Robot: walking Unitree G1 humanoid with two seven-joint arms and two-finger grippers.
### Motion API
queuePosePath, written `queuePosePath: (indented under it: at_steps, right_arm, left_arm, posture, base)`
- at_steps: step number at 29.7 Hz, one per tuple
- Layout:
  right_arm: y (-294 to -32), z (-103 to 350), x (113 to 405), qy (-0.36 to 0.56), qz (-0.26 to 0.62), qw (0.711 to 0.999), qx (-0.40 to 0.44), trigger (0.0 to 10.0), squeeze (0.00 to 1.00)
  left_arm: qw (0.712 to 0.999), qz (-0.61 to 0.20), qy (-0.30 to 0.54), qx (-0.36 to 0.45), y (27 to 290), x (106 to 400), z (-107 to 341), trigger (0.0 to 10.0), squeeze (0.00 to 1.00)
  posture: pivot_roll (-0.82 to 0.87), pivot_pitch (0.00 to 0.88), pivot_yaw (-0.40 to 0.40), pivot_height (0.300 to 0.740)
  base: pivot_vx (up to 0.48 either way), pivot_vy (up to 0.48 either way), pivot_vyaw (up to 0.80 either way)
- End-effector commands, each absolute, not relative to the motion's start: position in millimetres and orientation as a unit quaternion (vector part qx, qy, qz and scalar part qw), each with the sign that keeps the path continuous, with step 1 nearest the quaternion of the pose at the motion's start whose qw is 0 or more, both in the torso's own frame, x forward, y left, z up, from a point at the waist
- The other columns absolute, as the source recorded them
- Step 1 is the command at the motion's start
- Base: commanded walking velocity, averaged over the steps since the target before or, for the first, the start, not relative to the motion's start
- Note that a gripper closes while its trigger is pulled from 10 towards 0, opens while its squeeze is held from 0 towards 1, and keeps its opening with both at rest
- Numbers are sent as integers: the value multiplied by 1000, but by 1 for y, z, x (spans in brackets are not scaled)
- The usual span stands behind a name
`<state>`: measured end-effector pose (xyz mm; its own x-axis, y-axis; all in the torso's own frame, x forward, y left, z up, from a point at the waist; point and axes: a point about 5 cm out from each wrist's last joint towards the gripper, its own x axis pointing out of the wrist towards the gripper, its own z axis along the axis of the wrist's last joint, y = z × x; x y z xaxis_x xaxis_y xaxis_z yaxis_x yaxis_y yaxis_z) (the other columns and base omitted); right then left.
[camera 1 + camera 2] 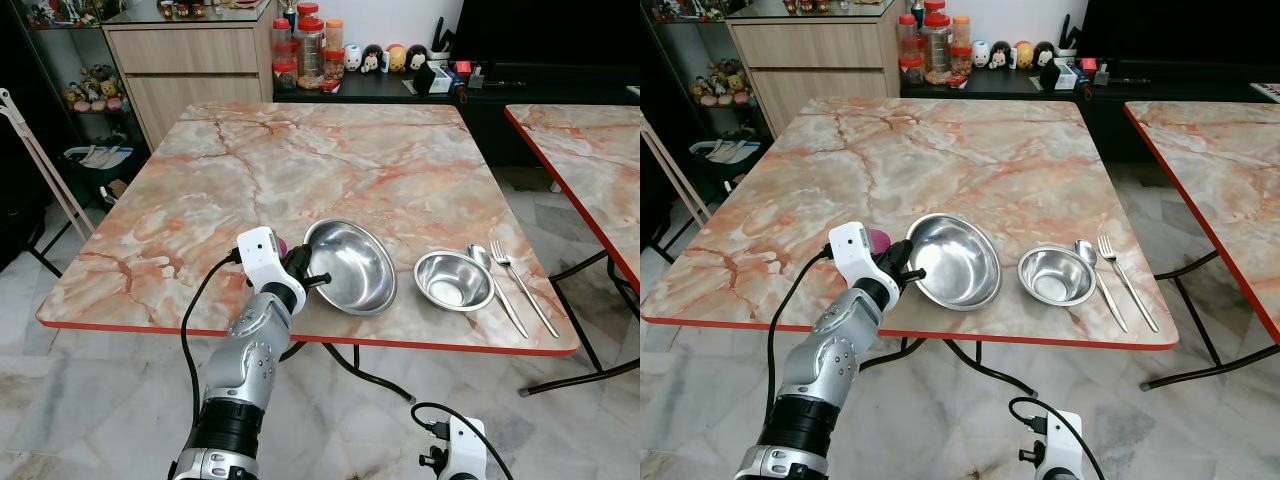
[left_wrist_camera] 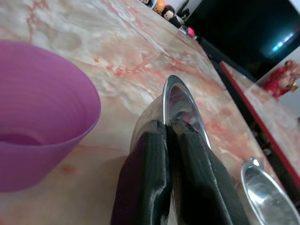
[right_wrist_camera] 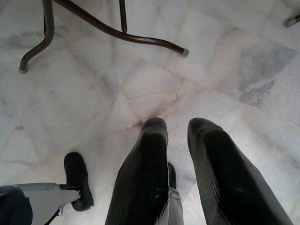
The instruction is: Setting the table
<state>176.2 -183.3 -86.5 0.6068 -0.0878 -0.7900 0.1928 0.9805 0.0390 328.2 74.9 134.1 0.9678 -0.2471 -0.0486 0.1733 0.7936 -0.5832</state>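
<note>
Left claw (image 1: 318, 279): fingers together, clamped on the rim of the large steel bowl (image 1: 352, 265) near the counter's (image 1: 300, 160) front edge.
Purple cup (image 2: 33, 117): just beside this bowl.
Small bowl (image 1: 453, 280), spoon (image 1: 493, 280), fork (image 1: 520, 283): toward the front right corner.
Right claw (image 3: 178, 154): low over the floor (image 3: 93, 93), fingers slightly apart.

- Table (image 1: 300, 160): marble-look top, pink-beige with orange veins, smooth, low sheen; red edge strip.
- Large bowl (image 1: 350, 265): polished metal, mirror-glossy inside.
- Small bowl (image 1: 454, 280): same shiny metal.
- Spoon (image 1: 480, 256) and fork (image 1: 503, 259): bright metal, smooth.
- Purple cup (image 2: 33, 112): plastic, slightly translucent, fine ridges, soft gloss.
- Left gripper (image 2: 167, 129) fingers (image 2: 145, 173): black, ribbed, rubbery, matt.
- Right gripper (image 3: 177, 129) fingers (image 3: 220, 178): same black ribbed look.
- Floor (image 3: 93, 93): pale marble tiles, smooth, grey veining.
- Cabinet (image 1: 190, 65): light wood-grain, matt.
</note>
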Motion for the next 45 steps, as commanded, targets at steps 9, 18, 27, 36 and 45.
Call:
queuePosePath:
  at_steps: [9,18,27,36,45]
  right_arm:
    - [-187,-86,177,436,-82,894,58,10000,0]
    - [-187,-86,177,436,-81,895,57,10000,0]
    - [-185,-85,179,434,-75,896,56,10000,0]
    - [-186,-85,178,435,-77,895,57,10000,0]
    - [-186,-86,178,435,-78,895,57,10000,0]
  left_arm:
    - [897,-95,42,-430,71,329,142,10000,0]
    - [870,-89,33,-483,77,330,145,10000,0]
    - [850,-99,25,-517,76,329,151,10000,0]
    - [839,-99,21,-535,79,330,156,10000,0]
    - [899,-136,44,-415,67,322,151,10000,0]
  posture:
    - [31,0,-1,740]
    - [35,0,-1,740]
    - [36,0,-3,740]
    - [38,0,-9,740]
    - [41,0,-13,740]
  base:
    - [0,0,0]
    - [0,0,0]
    - [0,0,0]
    - [0,0,0]
    - [0,0,0]
